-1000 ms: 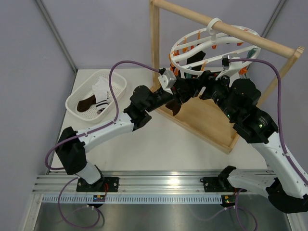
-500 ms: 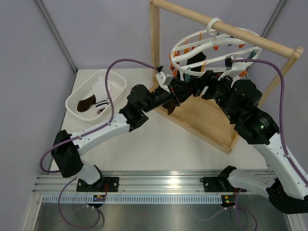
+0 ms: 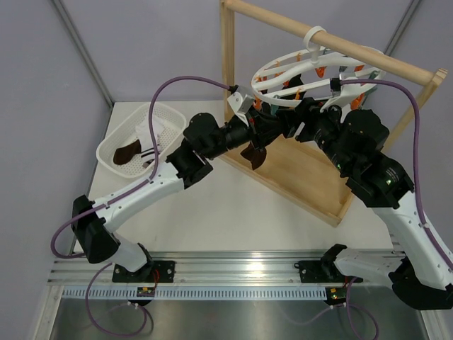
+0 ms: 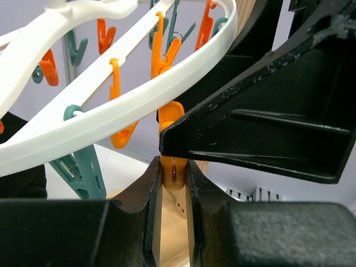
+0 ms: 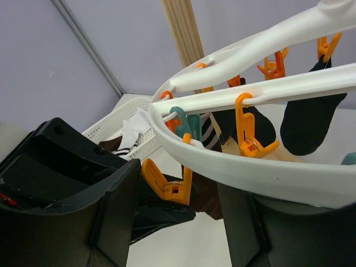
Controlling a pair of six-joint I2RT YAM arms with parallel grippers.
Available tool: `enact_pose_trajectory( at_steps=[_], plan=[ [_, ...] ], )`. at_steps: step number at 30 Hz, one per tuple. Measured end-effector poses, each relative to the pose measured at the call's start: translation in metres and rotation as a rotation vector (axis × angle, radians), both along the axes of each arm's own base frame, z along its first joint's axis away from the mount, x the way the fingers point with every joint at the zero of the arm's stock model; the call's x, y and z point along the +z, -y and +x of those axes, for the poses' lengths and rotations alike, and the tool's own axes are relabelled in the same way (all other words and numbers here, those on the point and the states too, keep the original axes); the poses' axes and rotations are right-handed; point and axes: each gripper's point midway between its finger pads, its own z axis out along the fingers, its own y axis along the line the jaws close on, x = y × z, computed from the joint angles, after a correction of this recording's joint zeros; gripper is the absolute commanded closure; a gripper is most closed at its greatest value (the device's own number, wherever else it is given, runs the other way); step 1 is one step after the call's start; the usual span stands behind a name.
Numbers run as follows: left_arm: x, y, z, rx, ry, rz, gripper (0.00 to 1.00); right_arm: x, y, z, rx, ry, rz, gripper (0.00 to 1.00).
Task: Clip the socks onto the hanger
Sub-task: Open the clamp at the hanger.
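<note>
The hanger [image 4: 83, 122] is hung on the wooden frame [image 3: 368, 54] at 1 o'clock of the tabletop [image 3: 233, 205]. The left hand [image 4: 171, 167] is clamped on an orange clip [image 4: 173, 179]; a dark brown sock [image 3: 253, 154] dangles at its 7 o'clock. The right hand [image 5: 178, 183] is held apart, straddling the hanger's rim.

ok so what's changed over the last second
The left gripper stayed at the hanger, the brown sock hanging under it, and closed on an orange clip. The hanger appears to have tilted a little. The right gripper barely shifted, staying at the ring. The basket and wooden stand stayed put.
</note>
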Motion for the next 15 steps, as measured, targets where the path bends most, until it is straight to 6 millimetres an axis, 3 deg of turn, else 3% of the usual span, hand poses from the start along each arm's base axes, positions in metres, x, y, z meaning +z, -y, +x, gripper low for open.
enact_pose_trajectory(
  at_steps=[6, 15],
  plan=[
    [0.003, -0.002, 0.002, 0.015, -0.028, 0.025, 0.98, 0.003, -0.006, 0.002, 0.022, 0.0, -0.014, 0.38],
    [0.002, -0.003, 0.002, 0.016, -0.053, 0.047, 0.98, 0.002, -0.015, -0.003, 0.083, 0.004, -0.026, 0.48]
  ],
)
